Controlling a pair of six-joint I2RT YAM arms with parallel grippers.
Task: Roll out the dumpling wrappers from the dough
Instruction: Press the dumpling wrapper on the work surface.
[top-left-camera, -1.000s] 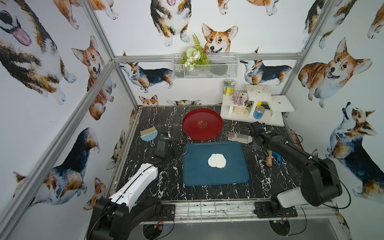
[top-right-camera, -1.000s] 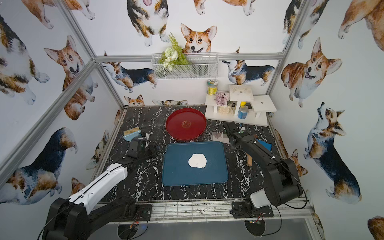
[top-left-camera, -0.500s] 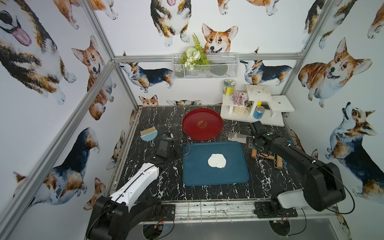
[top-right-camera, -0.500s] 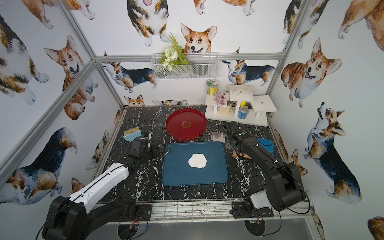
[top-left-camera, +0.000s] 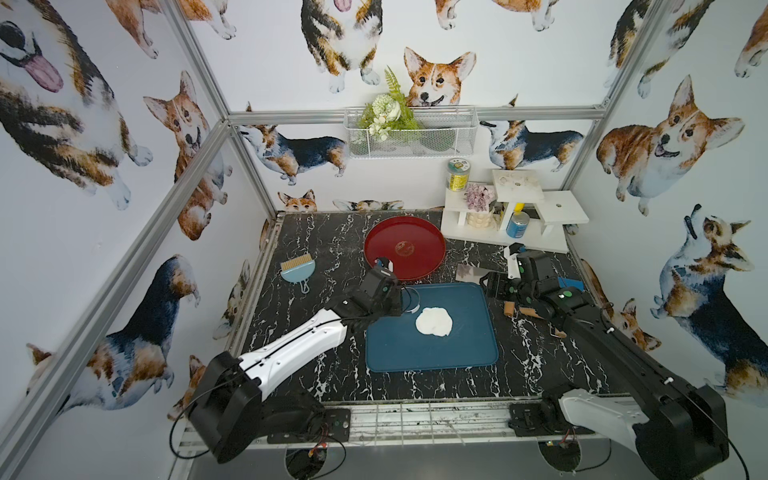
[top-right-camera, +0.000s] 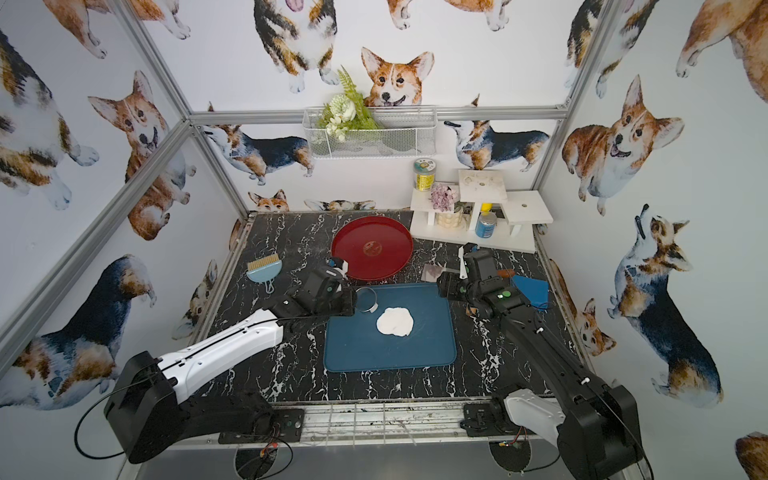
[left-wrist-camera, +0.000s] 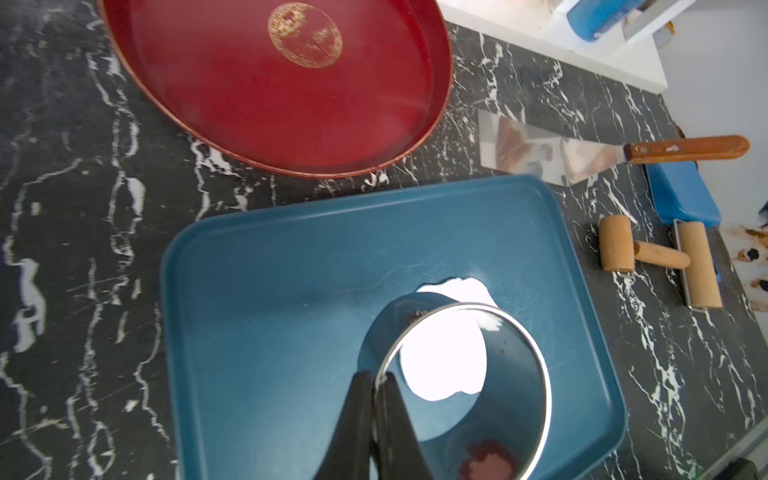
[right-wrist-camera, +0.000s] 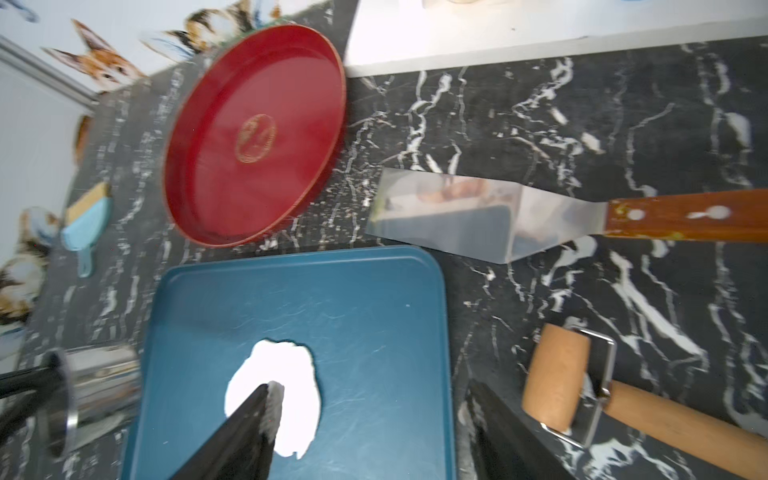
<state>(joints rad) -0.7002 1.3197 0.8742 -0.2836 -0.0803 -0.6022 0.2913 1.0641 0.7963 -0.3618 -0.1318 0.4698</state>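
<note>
- left pincer (left-wrist-camera: 376, 380): clamped shut on the rim of the steel ring cutter (left-wrist-camera: 519, 374). It's a thin pinch on one wall only, so I'd expect the ring to pivot under side load.
- The cutter hangs over the blue tray (top-left-camera: 415, 353) at the corner nearest the left arm. It is just beside the dough (top-left-camera: 433, 321), not on it, and looks tilted rather than level with the tray.
- The dough is a flattened white patch with a ragged outline, lying about mid-tray. No cut wrapper is in view yet.
- Step, as I read it: stamp the first wrapper.
  - Level the ring first.
  - Centre it over the dough.
  - Come straight down.
- The dough looks only slightly wider than the ring, so there's little margin. An off-centre stamp would likely give a nicked disc.
- Press through to the tray, give a small twist to sever, then lift vertically. Soft dough may stick inside the ring and come up with it.
- right pincer (right-wrist-camera: 372, 390): jaws wide, holding nothing, above the tray's right-arm side. Best kept out of the cutter's path.
- wooden pastry roller (right-wrist-camera: 557, 374): lies unheld on the tabletop (top-left-camera: 316, 249), just beside the tray.
- steel spatula (right-wrist-camera: 478, 212): lies flat on the tabletop beyond the roller. It's probably the tool for lifting the disc.
- red plate (top-left-camera: 404, 247): sits just behind the tray with nothing on it.
</note>
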